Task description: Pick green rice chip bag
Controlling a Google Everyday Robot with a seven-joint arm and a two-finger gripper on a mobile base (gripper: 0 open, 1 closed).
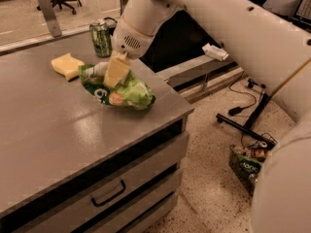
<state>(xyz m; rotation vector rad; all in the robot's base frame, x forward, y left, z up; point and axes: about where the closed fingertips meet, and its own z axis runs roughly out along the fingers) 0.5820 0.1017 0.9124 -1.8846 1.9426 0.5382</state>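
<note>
The green rice chip bag (119, 91) is a crinkly light-green bag with white patches. It hangs tilted just above the grey counter (53, 130), near the right edge. My gripper (112, 72) comes down from the white arm and is shut on the bag's upper left part. One yellowish finger (116, 71) lies across the front of the bag. The bag's left end is raised and its right end droops toward the counter.
A yellow sponge (67, 65) lies on the counter left of the bag. A green drink can (101, 38) stands behind it. The counter has drawers (109, 193) below. A wire basket (250, 161) of goods sits on the floor at right, near a chair base.
</note>
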